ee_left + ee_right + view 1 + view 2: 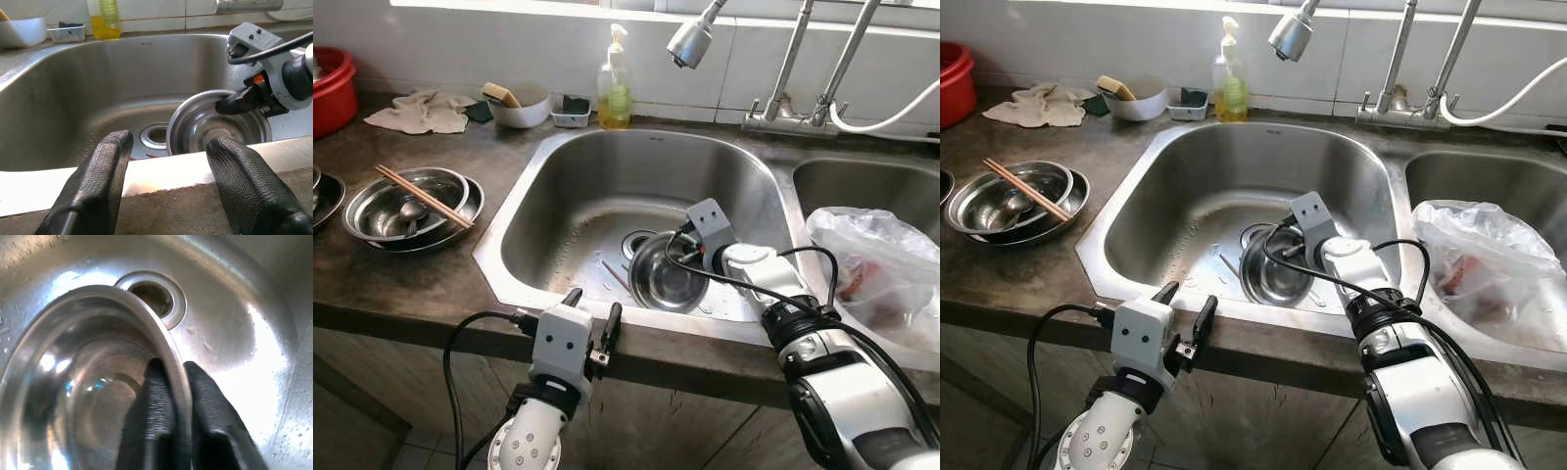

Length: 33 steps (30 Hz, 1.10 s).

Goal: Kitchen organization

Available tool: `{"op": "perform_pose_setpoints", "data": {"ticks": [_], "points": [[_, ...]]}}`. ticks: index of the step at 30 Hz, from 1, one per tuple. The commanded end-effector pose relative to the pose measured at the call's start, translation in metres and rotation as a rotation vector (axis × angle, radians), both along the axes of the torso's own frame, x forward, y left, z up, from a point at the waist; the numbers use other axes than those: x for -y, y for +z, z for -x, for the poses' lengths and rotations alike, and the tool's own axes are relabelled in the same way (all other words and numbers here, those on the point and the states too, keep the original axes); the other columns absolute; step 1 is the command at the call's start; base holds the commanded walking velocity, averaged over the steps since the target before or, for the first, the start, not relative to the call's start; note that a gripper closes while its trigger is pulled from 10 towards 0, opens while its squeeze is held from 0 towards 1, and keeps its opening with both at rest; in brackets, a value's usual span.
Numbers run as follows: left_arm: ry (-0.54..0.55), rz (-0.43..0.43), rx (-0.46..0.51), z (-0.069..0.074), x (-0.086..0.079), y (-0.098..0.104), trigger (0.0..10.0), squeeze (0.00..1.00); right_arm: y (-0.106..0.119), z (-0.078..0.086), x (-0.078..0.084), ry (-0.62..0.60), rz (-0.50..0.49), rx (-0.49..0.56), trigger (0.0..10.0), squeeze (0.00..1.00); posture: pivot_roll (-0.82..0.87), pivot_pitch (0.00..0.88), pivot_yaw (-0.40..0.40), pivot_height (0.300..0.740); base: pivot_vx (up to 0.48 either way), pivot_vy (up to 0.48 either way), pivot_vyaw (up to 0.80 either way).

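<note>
A steel bowl (658, 282) stands tilted in the left sink (514, 220), beside the drain (636, 241). My right gripper (679, 257) reaches down into the sink and is shut on the bowl's rim (168, 347), one finger inside the bowl and one outside. My left gripper (594, 304) is open at the counter's front edge, level with it, with nothing between its fingers (98, 171). From the left wrist view the bowl (205, 125) and the right gripper show beyond that edge. A thin chopstick (615, 276) lies on the sink floor next to the bowl.
Stacked steel bowls (411, 208) with chopsticks (423, 196) and a spoon sit on the left counter. Behind the sink are a soap bottle (615, 83), a white bowl (519, 108), a cloth (423, 110) and a red basin (331, 88). A plastic bag (876, 264) lies in the right sink. A spray head (690, 41) hangs overhead.
</note>
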<state>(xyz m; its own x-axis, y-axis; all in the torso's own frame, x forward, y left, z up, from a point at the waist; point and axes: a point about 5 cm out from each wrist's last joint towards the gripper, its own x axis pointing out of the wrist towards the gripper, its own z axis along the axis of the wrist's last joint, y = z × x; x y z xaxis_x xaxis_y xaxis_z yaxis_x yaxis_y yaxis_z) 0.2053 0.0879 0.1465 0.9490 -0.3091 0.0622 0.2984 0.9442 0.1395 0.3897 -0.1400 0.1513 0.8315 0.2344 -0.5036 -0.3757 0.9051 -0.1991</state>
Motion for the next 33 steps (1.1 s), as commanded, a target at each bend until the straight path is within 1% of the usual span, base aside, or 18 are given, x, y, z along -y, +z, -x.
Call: {"op": "perform_pose_setpoints", "data": {"ticks": [1, 4, 11, 12, 13, 14, 18, 19, 21, 22, 23, 24, 26, 27, 30, 31, 32, 33], "points": [[-0.013, -0.003, -0.009, 0.003, 0.002, 0.000, 10.0, 0.00, 0.004, -0.002, 0.001, 0.010, 0.005, 0.024, 10.0, 1.00, 0.18, 0.145, -0.048, 0.740, 0.000, 0.000, 0.00], [0.010, -0.001, -0.010, 0.003, -0.001, 0.000, 10.0, 0.00, 0.004, -0.001, 0.002, 0.008, 0.001, 0.020, 10.0, 1.00, 0.18, 0.137, -0.045, 0.740, 0.000, 0.000, 0.00], [0.007, -0.007, -0.005, 0.000, -0.002, -0.001, 10.0, 0.00, 0.006, -0.001, 0.004, 0.006, 0.010, 0.051, 10.0, 1.00, 0.18, 0.116, -0.050, 0.740, 0.000, 0.000, 0.00], [0.005, -0.010, -0.004, -0.001, -0.002, -0.001, 10.0, 0.00, 0.008, -0.001, 0.004, -0.003, 0.006, 0.065, 10.0, 0.93, 0.18, 0.115, -0.049, 0.740, 0.000, 0.000, 0.00], [0.004, -0.010, -0.004, -0.001, -0.002, -0.001, 10.0, 0.00, 0.008, -0.001, 0.004, -0.005, 0.008, 0.069, 10.0, 0.93, 0.18, 0.115, -0.049, 0.740, 0.000, 0.000, 0.00], [0.003, -0.010, -0.003, -0.001, -0.002, -0.001, 10.0, 0.00, 0.009, -0.001, 0.005, -0.006, 0.007, 0.077, 10.0, 0.00, 0.18, 0.114, -0.046, 0.740, 0.000, 0.000, 0.00], [0.003, -0.013, -0.002, -0.003, -0.001, -0.002, 10.0, 0.00, 0.020, -0.002, 0.005, -0.017, -0.020, 0.155, 10.0, 0.00, 0.18, 0.110, -0.044, 0.740, 0.000, 0.000, 0.00], [0.004, -0.014, 0.000, -0.004, -0.001, -0.002, 10.0, 0.00, 0.033, 0.001, 0.006, -0.029, -0.083, 0.233, 10.0, 0.00, 0.17, 0.108, -0.041, 0.740, 0.000, 0.000, 0.00], [0.004, -0.014, 0.001, -0.006, -0.001, -0.002, 10.0, 0.00, 0.040, 0.003, 0.007, -0.045, -0.111, 0.287, 10.0, 0.00, 0.17, 0.108, -0.041, 0.740, 0.000, 0.000, 0.00], [0.006, -0.015, 0.003, -0.007, -0.001, -0.002, 10.0, 0.00, 0.048, 0.008, 0.005, -0.011, -0.129, 0.342, 10.0, 0.00, 0.17, 0.108, -0.038, 0.740, 0.000, 0.000, 0.00], [0.006, -0.015, 0.003, -0.007, -0.001, -0.002, 10.0, 0.00, 0.048, 0.008, 0.005, -0.011, -0.129, 0.342, 10.0, 0.00, 0.17, 0.108, -0.038, 0.740, 0.000, 0.000, 0.00], [0.007, -0.013, 0.006, -0.008, -0.001, -0.002, 10.0, 0.00, 0.056, 0.014, 0.004, -0.008, -0.169, 0.404, 10.0, 0.00, 0.17, 0.106, -0.037, 0.740, 0.000, 0.000, 0.00], [0.008, -0.014, 0.010, -0.009, -0.001, -0.001, 10.0, 0.00, 0.069, 0.027, 0.004, -0.011, -0.174, 0.516, 10.0, 0.00, 0.16, 0.104, -0.034, 0.740, 0.000, 0.000, 0.00], [0.008, -0.014, 0.010, -0.009, -0.001, -0.001, 10.0, 0.00, 0.069, 0.027, 0.004, -0.011, -0.174, 0.516, 10.0, 0.00, 0.16, 0.104, -0.034, 0.740, 0.000, 0.000, 0.00], [0.013, -0.016, 0.015, -0.011, -0.002, 0.000, 10.0, 0.00, 0.078, 0.043, 0.001, -0.007, -0.223, 0.585, 10.0, 0.00, 0.16, 0.101, -0.031, 0.740, 0.000, 0.000, 0.00], [0.015, -0.018, 0.017, -0.011, -0.002, -0.001, 10.0, 0.00, 0.083, 0.056, -0.001, 0.001, -0.263, 0.634, 10.0, 0.00, 0.15, 0.096, -0.033, 0.740, 0.000, 0.000, 0.00], [0.019, -0.020, 0.019, -0.012, -0.003, -0.001, 10.0, 0.00, 0.087, 0.065, 0.000, -0.009, -0.288, 0.673, 10.0, 0.00, 0.15, 0.095, -0.034, 0.740, 0.000, 0.000, 0.00], [0.020, -0.019, 0.021, -0.012, -0.003, 0.000, 10.0, 0.00, 0.088, 0.069, 0.001, -0.022, -0.292, 0.690, 10.0, 0.00, 0.15, 0.095, -0.034, 0.740, 0.000, 0.000, 0.00]]}}
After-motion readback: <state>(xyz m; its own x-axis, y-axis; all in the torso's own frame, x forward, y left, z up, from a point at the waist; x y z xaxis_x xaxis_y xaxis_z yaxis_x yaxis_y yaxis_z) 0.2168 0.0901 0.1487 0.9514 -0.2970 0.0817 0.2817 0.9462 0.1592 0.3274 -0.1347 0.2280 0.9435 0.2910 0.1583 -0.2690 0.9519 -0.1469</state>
